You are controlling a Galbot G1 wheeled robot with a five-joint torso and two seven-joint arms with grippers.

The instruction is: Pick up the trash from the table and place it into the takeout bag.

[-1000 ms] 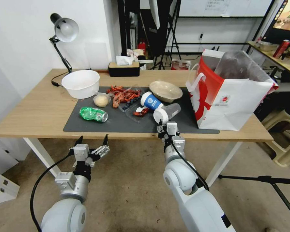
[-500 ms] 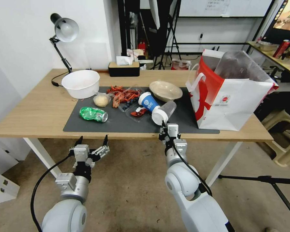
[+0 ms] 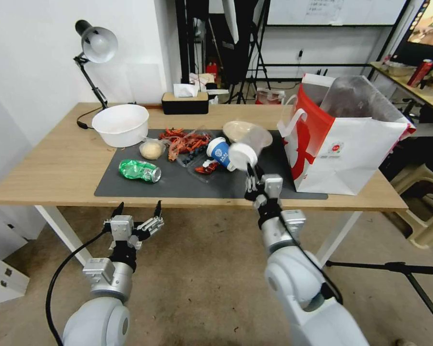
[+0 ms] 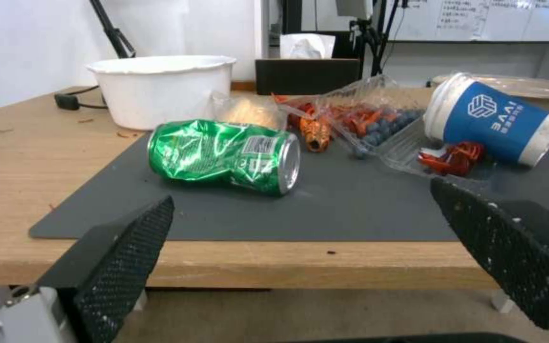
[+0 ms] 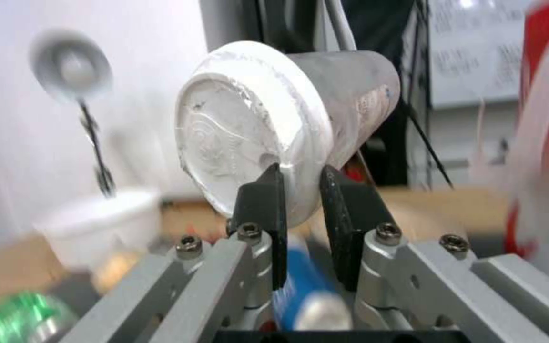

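My right gripper (image 3: 250, 169) (image 5: 301, 178) is shut on the rim of the white lid of the clear plastic cup (image 3: 248, 148) (image 5: 274, 128), which hangs tilted above the dark mat. On the table (image 3: 57, 158) lie the blue paper cup (image 3: 220, 152) (image 4: 493, 121), the crushed green can (image 3: 139, 170) (image 4: 224, 155), the beige bowl (image 3: 235, 127) partly behind the lifted cup, and a small tub of beige food (image 3: 151, 149). The takeout bag (image 3: 346, 139) stands open at the table's right end. My left gripper (image 3: 136, 209) (image 4: 300, 238) hangs open in front of the table's front edge, facing the can.
A white tub (image 3: 120, 124) and a desk lamp (image 3: 95, 45) stand at the back left, a tissue box (image 3: 184, 101) at the back. Red crayfish shells and clear wrappers (image 3: 187, 143) lie mid-mat. A stool (image 3: 426, 206) stands to the right of the table.
My right gripper has lifted the clear cup off the mat and carried it mostly straight up. The left arm has stayed still.
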